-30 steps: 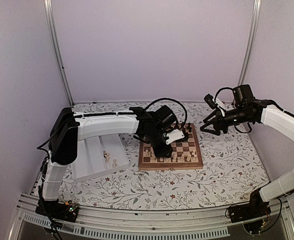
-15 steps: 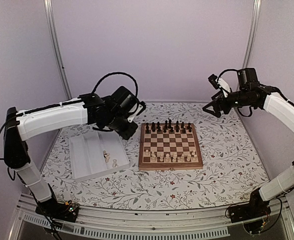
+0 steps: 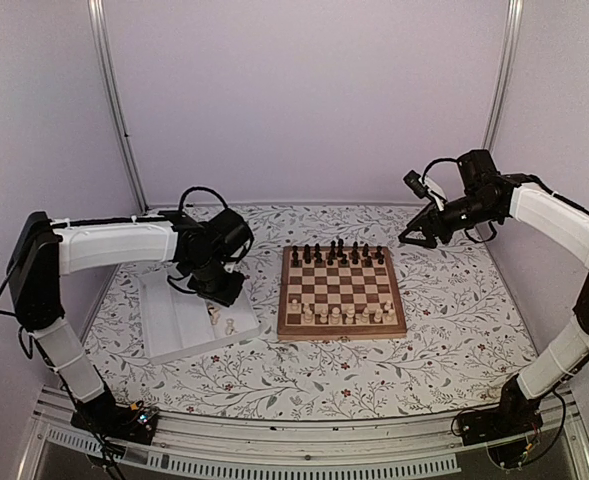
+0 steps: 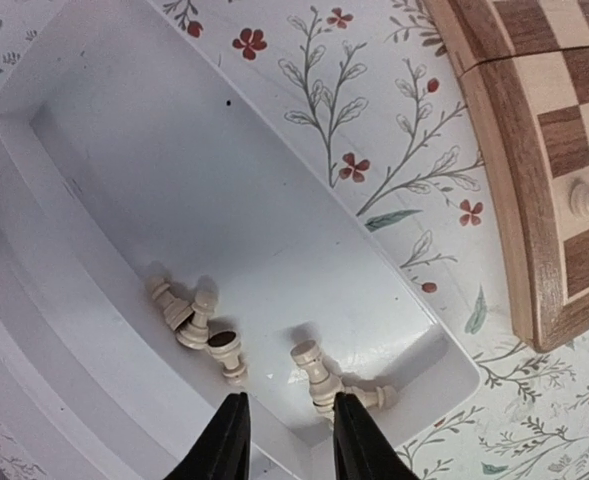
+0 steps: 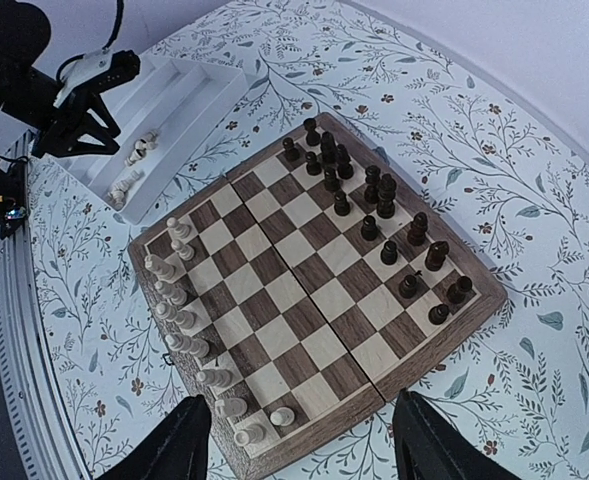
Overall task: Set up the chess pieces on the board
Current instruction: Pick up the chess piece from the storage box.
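Above the white tray (image 4: 104,180), left tool (image 4: 286,440) empty, fingers parted — cream chess pieces (image 4: 319,375) lying just below.

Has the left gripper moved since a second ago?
Yes. The left gripper left the board and now hangs over the white tray, to the board's left.

Overhead rear view plus two downward wrist views, board (image 3: 342,292) shared.

Glossy wooden board (image 5: 314,300), pale wood chess pieces (image 4: 319,375), smooth white plastic tray (image 4: 124,180)
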Tool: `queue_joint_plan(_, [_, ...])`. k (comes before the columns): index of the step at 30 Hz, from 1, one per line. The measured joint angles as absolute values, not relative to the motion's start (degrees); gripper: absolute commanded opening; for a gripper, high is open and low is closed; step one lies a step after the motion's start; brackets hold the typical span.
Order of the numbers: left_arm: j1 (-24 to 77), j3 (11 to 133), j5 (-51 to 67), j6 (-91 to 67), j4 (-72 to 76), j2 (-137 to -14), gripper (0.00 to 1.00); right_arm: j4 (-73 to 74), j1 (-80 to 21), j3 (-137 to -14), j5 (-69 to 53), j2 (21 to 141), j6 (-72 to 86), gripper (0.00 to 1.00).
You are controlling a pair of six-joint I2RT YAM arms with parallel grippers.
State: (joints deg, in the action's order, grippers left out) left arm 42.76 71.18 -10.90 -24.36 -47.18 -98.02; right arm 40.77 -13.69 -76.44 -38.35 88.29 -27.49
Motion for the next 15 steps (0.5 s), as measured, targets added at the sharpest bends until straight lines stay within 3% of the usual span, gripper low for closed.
queue_joint_plan(10, [41.9, 68.5, -6.8, -27.7, -45.8, -104.0, 0.35, 41.0, -13.7, -75.7, -39.6, 88.3, -27.9, 0.64])
queue_joint_plan(15, [41.6, 68.4, -5.0, -28.1, -44.6, -106.1, 0.29, 41.0, -13.7, -75.7, -39.7, 88.3, -27.9, 0.64])
